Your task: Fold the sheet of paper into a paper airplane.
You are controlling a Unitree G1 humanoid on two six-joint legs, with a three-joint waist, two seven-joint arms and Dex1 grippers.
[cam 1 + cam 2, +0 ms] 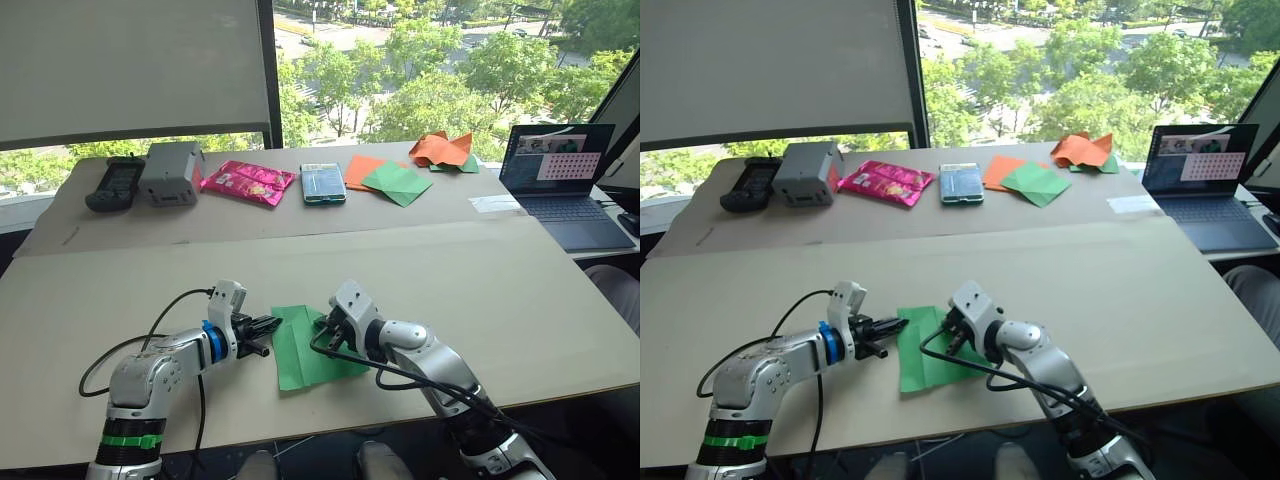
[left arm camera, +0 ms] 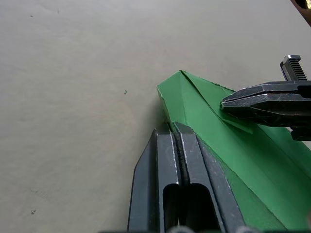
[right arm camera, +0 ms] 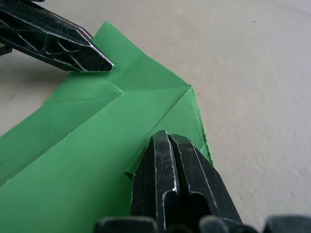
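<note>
The sheet of paper [image 1: 308,348], partly folded with only the right corner flap turned in, lies flat on the worktop [image 1: 480,290] between both arms. The left pincer [image 2: 176,141] is clenched on the paper's left edge and the right pincer [image 3: 167,145] is shut, tips pressing on the paper. As I judge it, uneven pressure could drag the thin sheet sideways, skewing the crease or tearing an edge.
</note>
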